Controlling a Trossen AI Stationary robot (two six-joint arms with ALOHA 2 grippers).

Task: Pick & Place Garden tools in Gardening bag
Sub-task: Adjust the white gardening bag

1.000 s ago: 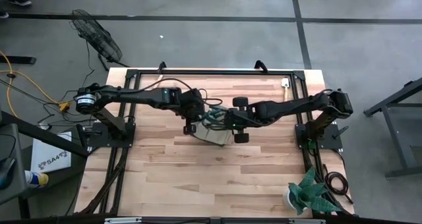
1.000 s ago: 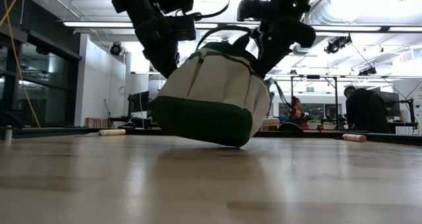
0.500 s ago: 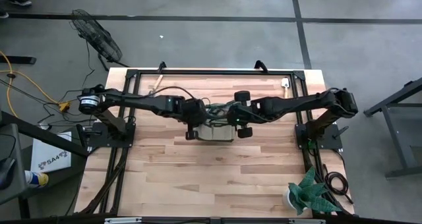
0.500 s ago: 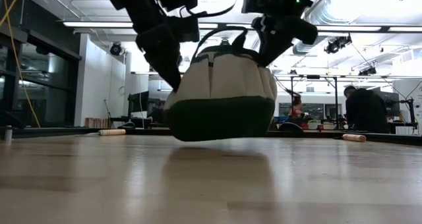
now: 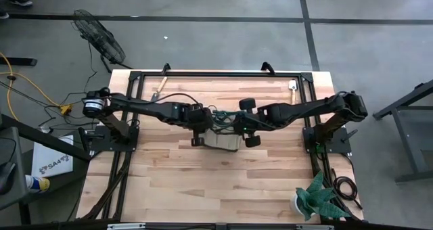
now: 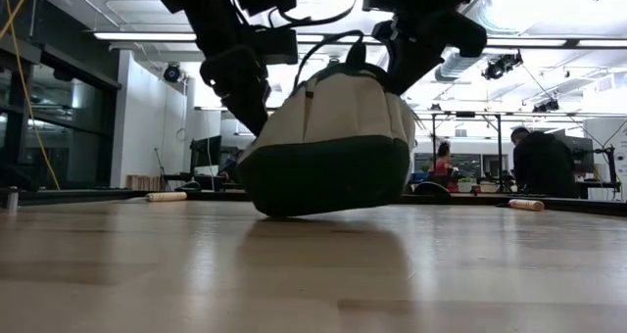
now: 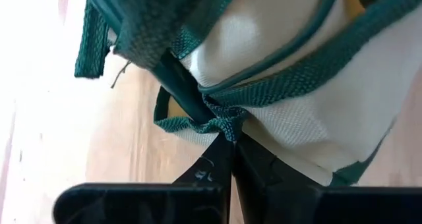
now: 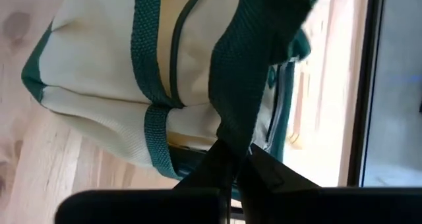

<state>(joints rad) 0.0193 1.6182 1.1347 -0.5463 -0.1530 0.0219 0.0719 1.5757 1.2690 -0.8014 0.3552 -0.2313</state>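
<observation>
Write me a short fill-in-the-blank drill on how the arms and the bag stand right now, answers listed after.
1. The left gripper is shut on the gardening bag's green ____.
2. The right gripper is ____ on a green strap of the same bag.
3. In the low view the bag is tilted, so its ____ base meets the table on one side only.
4. The potted plant stands at the table's corner on the ____ arm's side.

Missing words: strap; shut; green; right
</observation>
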